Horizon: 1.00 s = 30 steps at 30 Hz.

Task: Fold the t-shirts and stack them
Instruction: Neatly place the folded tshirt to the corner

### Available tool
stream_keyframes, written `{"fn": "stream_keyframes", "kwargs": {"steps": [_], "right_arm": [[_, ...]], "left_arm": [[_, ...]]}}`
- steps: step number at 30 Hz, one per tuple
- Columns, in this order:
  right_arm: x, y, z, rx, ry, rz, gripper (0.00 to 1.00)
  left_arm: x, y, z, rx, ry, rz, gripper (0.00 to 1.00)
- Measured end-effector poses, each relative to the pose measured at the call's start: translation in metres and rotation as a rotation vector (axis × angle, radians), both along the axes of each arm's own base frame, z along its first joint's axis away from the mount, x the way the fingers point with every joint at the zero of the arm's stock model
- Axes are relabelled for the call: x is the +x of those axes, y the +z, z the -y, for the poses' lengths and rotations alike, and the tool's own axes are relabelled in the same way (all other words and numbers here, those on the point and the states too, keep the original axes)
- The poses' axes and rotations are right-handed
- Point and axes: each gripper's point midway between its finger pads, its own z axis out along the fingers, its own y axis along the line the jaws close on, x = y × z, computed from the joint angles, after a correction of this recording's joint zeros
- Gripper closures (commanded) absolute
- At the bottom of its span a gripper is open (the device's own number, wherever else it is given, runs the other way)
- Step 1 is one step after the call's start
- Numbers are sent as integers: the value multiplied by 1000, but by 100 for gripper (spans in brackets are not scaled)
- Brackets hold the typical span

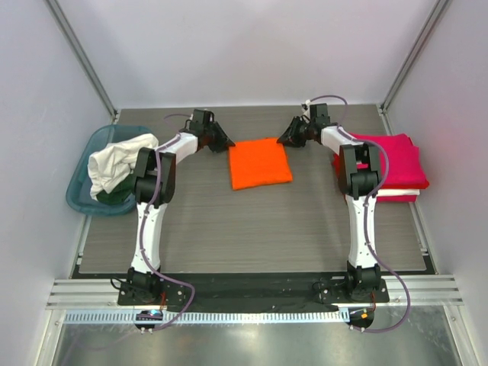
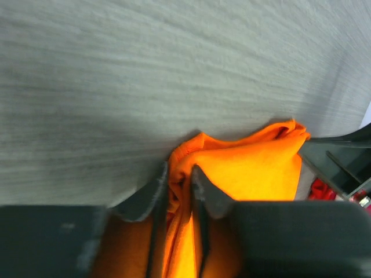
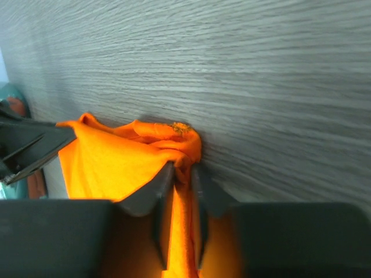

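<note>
A folded orange t-shirt (image 1: 259,162) lies in the middle of the table's far half. My left gripper (image 1: 227,142) is at its far left corner and my right gripper (image 1: 284,139) at its far right corner. In the left wrist view the jaws (image 2: 179,176) are shut on a bunched fold of orange cloth (image 2: 255,168). In the right wrist view the jaws (image 3: 182,174) pinch the other orange corner (image 3: 110,162) the same way. A folded magenta-red t-shirt (image 1: 393,162) lies on a white one (image 1: 398,197) at the right edge.
A teal tub (image 1: 80,187) at the left edge holds a crumpled white t-shirt (image 1: 114,164) over a dark green one (image 1: 114,200). Both arms stretch from the near edge to the far side. Grey walls enclose the table.
</note>
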Motion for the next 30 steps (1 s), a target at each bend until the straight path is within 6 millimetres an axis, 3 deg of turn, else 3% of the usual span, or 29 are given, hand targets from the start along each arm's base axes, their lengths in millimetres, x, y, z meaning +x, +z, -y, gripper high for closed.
{"fn": "stream_keyframes", "kwargs": {"steps": [3, 6, 11, 15, 19, 25, 30], "right_arm": [[2, -3, -7, 22, 6, -10, 95], [4, -3, -9, 24, -1, -15, 99], [4, 1, -7, 14, -13, -16, 99], [-6, 31, -4, 8, -20, 4, 99], [-24, 89, -3, 16, -17, 78, 99], [-60, 186, 5, 39, -22, 243, 99], [-80, 227, 26, 47, -60, 317, 99]], "left_arm": [[8, -2, 1, 2, 7, 8, 92], [13, -1, 0, 5, 13, 18, 99], [14, 1, -1, 8, 12, 23, 100], [1, 14, -5, 13, 13, 25, 100], [-19, 55, -9, 1, 10, 66, 100], [-44, 160, -7, -51, -8, 244, 100], [-66, 228, 10, -98, -49, 375, 100]]}}
